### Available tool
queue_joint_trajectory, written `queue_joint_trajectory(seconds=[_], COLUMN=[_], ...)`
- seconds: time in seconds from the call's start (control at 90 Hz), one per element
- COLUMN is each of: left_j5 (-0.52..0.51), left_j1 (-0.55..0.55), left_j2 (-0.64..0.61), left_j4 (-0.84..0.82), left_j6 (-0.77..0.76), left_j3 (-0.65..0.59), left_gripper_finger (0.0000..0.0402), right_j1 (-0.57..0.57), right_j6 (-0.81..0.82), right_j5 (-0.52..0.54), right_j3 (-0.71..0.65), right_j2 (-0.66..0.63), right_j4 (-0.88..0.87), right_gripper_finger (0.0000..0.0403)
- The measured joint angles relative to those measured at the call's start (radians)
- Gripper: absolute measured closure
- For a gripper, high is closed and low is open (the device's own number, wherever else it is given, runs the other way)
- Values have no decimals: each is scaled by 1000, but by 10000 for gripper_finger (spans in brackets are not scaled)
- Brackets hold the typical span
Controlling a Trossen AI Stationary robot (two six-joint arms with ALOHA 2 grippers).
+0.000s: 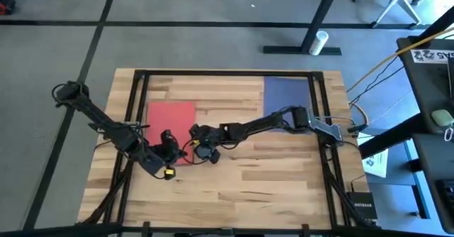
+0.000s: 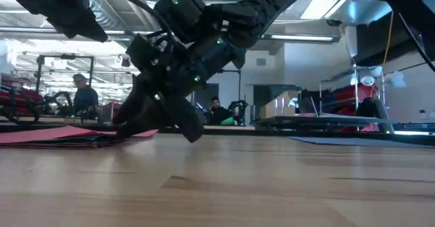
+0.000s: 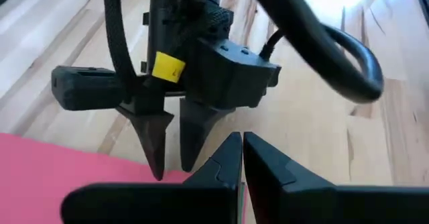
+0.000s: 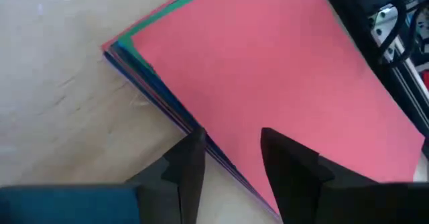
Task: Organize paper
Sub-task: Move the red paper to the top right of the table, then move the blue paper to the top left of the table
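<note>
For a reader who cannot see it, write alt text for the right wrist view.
A stack of paper topped by a red sheet lies on the wooden table, green and blue edges fanning out at its corner. The right gripper hovers open over the stack's edge.

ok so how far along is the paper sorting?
Mostly stacked: a pile with a red sheet on top and green and blue edges below lies on the table's left half. In hand: both claws meet at its edge, the right claw open over it, the left claw shut beside. Left: a dark blue sheet lies apart on the right.
</note>
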Motion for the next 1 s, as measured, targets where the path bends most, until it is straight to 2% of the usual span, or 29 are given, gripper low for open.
queue_joint_trajectory(seconds=[0.267,0.589,0.789,1.0], left_j5=[0,0,0,0], left_j1=[0,0,0,0], left_j2=[0,0,0,0], left_j4=[2,0,0,-2], left_j6=[-3,-7,-7,-17], left_j3=[0,0,0,0], left_gripper_finger=[402,402,402,402], right_j1=[0,0,0,1], right_j6=[4,29,37,114], right_j5=[-34,-33,-29,-33], right_j3=[1,1,2,-3], right_j2=[31,32,31,-2], right_j4=[43,31,10,-52], right_gripper_finger=[302,396,396,401])
